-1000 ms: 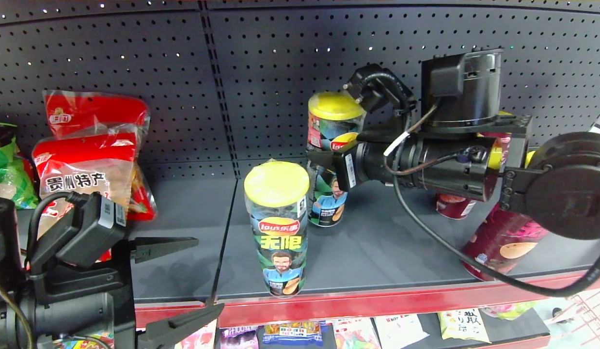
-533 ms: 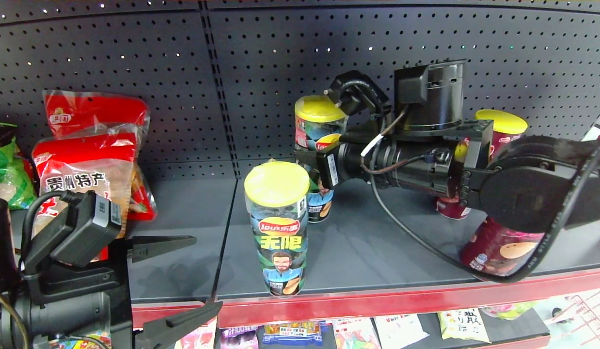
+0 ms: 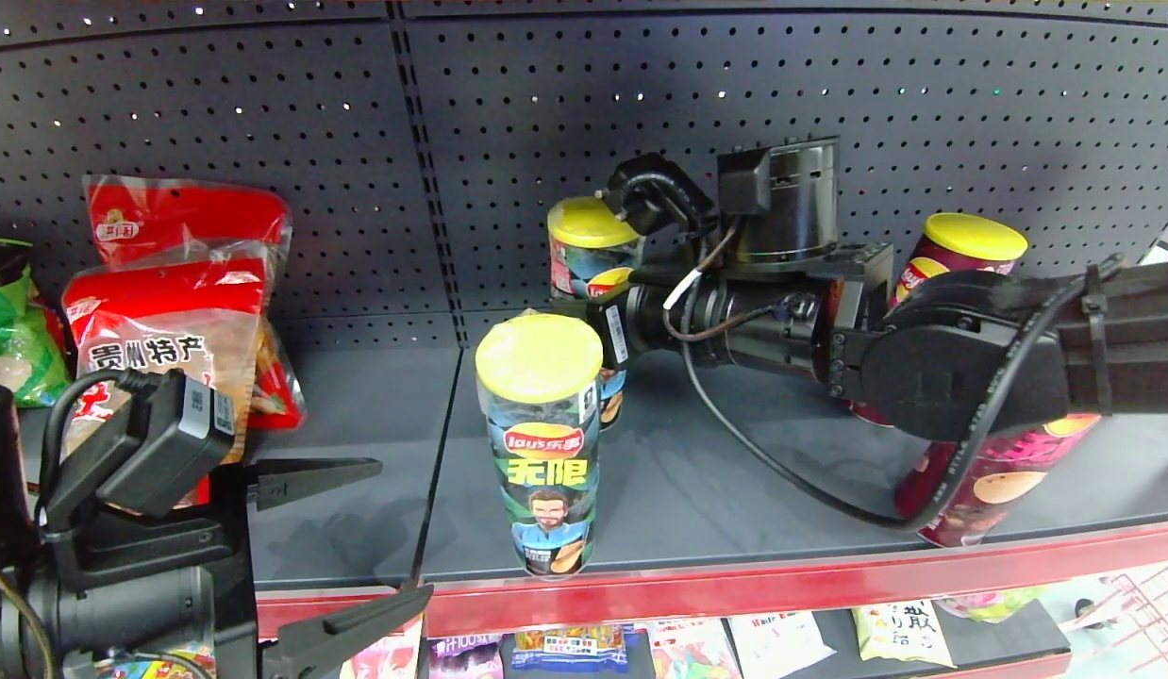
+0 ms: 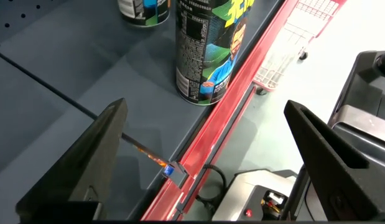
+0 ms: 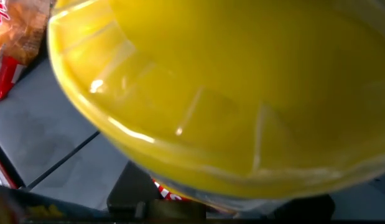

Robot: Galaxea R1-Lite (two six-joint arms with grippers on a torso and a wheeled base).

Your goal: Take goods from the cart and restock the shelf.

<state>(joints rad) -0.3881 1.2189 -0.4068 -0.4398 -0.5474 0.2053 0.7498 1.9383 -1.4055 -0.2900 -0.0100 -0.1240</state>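
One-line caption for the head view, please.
Right hand holds a green chip can behind the front can on the shelf.

Rear can [image 3: 584, 247] lower half hidden behind front can [image 3: 539, 443]; maroon can [image 3: 985, 490] top behind right arm [image 3: 933, 363].

- Front can [image 3: 542, 453]: a red oval logo with large yellow-green characters under it, and blocks of fine white print on its side.
- Rear can [image 3: 584, 253]: part of a similar red logo.
- Red bag [image 3: 164, 335]: a row of bold dark characters on a pale band.
- White packet [image 3: 900, 630]: dark characters, too small to read.
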